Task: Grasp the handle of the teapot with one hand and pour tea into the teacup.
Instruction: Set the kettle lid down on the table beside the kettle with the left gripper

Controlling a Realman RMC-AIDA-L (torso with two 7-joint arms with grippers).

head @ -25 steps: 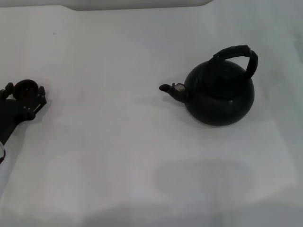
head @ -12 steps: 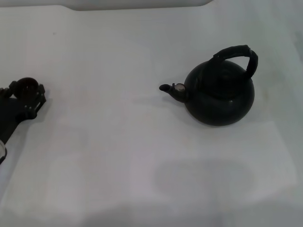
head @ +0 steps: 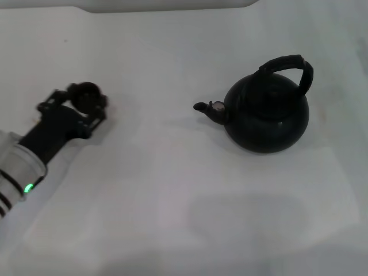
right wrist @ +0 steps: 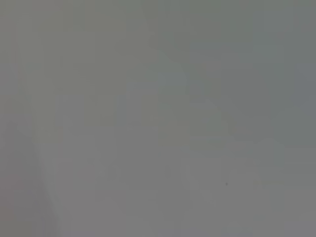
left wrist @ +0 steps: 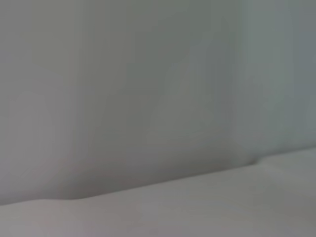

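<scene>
- The teapot [head: 266,112] stands upright on the white table [head: 172,190], off to my right side, its spout [head: 208,108] pointing toward my left; nothing touches it
- Its handle [head: 287,68] arches over the top, tipped a little toward the far right — free and open to a grasp from above
- The teacup [head: 86,95] is well apart from the pot, over on my left, and it sits at the tip of my left gripper [head: 77,106]; my fingers seem closed around it, so I judge I am holding the cup, though the blur there keeps me from seeing the contact itself
- I see no tea anywhere: none in the cup that I can make out, none at the spout
- My right gripper is not in the head view, and its wrist camera shows only a blank grey surface
- The step in hand, as I read it, is bringing the cup into place — pouring has not begun and the handle is untouched
- Next I need the cup set upright near the spout, then my right gripper must come over the pot and close on the hoop firmly enough to tilt that heavy body without it swinging
</scene>
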